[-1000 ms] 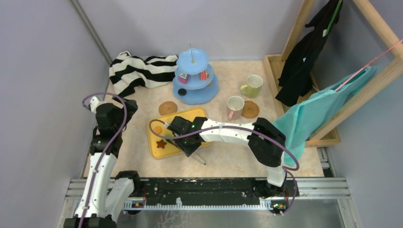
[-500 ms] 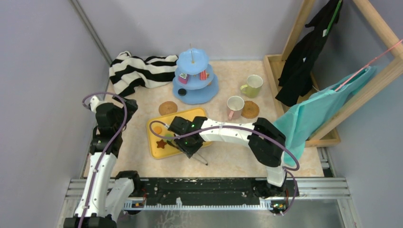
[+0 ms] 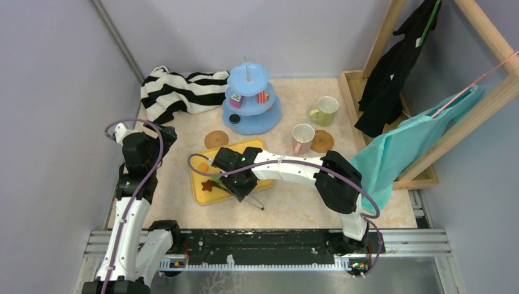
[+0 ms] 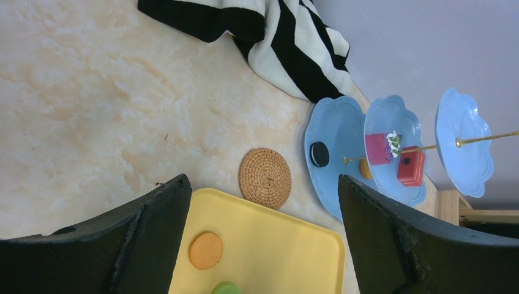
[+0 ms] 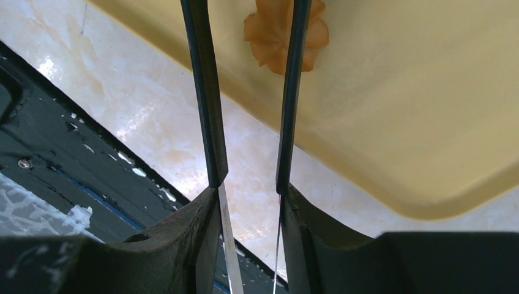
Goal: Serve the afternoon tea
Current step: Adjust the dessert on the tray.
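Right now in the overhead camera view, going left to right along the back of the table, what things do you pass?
Striped cloth → blue three-tier stand → yellow-green cup → black garment hanging on the wooden rack.

black-and-white striped cloth [image 3: 177, 92] at the back left, black garment [image 3: 392, 67] and teal cloth [image 3: 410, 144] on wooden rack [image 3: 483, 61]

Striped cloth [image 3: 177, 92] beside tiered stand [image 3: 251, 101]

cups [image 3: 324, 111]: 2 | coasters [image 3: 215, 139]: 2 | stand [image 3: 250, 101]: 1 | tray [image 3: 201, 186]: 1
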Available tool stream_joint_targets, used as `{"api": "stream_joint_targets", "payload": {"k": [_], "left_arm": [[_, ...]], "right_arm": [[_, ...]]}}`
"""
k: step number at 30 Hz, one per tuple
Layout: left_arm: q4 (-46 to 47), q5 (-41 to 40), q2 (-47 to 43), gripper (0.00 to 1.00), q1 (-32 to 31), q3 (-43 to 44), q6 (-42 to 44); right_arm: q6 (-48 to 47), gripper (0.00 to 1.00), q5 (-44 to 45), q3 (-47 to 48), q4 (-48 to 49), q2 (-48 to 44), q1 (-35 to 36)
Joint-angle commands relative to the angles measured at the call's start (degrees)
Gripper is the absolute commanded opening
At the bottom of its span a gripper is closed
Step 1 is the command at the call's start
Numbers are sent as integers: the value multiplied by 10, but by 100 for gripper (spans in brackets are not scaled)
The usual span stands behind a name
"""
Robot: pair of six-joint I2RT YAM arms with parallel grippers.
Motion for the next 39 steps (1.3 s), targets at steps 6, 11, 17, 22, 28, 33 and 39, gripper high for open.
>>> {"api": "stream_joint_targets", "payload": {"k": [6, 11, 17, 22, 28, 33, 39], "left_arm": [[26, 4, -10, 95, -3, -3, 7], [28, 4, -11, 95, -3, -4, 5], [32, 7, -13, 95, -3, -10, 4], [35, 7, -13, 95, -3, -10, 5], [39, 8, -13, 95, -3, -12, 5], [40, 9, -14, 95, -3, -13, 5], [43, 11, -15, 95, -3, -15, 2]], "right_arm": [[-7, 39, 0, 23, -10, -13, 1], [-10, 40, 0, 19, -16, -9, 0], [-12, 40, -7, 28, -20, 1, -12], [-15, 40, -24, 38, -16, 12, -25], [-21, 40, -38, 57, -19, 29, -30], [-24, 40, -45, 67, -25, 39, -34], [-27, 40, -51, 73, -27, 48, -37]]}}
